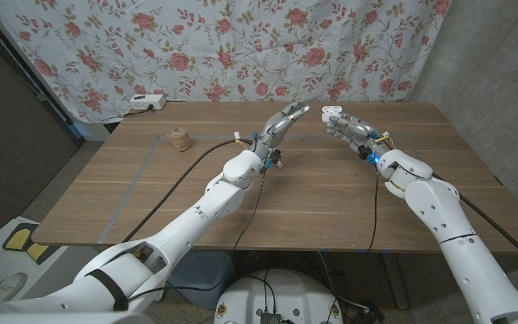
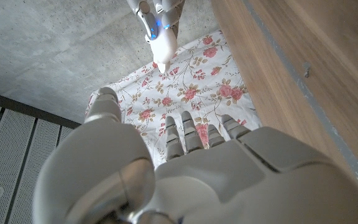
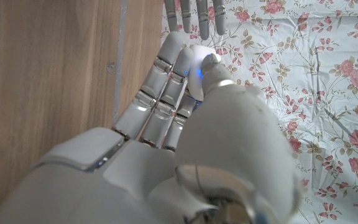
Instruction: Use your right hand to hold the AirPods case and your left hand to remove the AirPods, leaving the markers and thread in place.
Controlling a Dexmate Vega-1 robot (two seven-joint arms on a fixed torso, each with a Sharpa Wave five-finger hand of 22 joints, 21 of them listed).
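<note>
While both arms reach over the far middle of the worktop (image 1: 331, 193), the right hand (image 1: 347, 126) holds the white AirPods case (image 1: 333, 112) up at about 1 o'clock, fingers and thumb pinching it. At 12 o'clock, just beside it, the left hand (image 1: 283, 121) hovers with fingers spread, gripping nothing. A spool of thread (image 1: 180, 139) sits at 10 o'clock, well apart.

Brown wooden desk (image 1: 313, 193); white curtain (image 1: 241, 45) patterned with pink roses and green leaves; silver-grey left robot hand (image 1: 284, 121); tan spool of thread (image 1: 181, 139).
</note>
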